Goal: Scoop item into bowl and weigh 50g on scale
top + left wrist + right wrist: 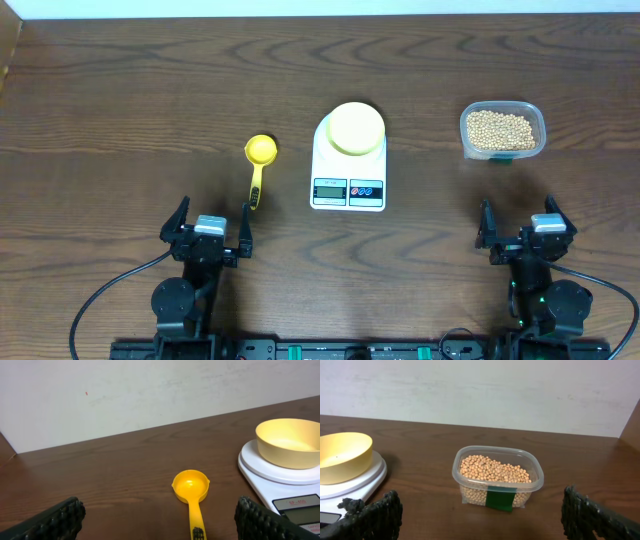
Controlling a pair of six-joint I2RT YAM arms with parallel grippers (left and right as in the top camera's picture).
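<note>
The tan beans (501,130) (492,469) fill a clear plastic container (503,110) (536,482) at the right back. The pale yellow bowl (355,127) (290,442) (342,456) stands empty on the white scale (348,188) (265,471) (367,482) at the table's middle. A bright yellow scoop (259,160) (191,491) lies left of the scale, handle toward me. My left gripper (210,232) (160,522) is open and empty, just short of the scoop's handle. My right gripper (524,229) (482,517) is open and empty, in front of the container.
The dark wooden table (120,110) ends at a white wall (150,390) behind. The scale's display and buttons (347,190) face the front edge. Cables run from both arm bases at the front.
</note>
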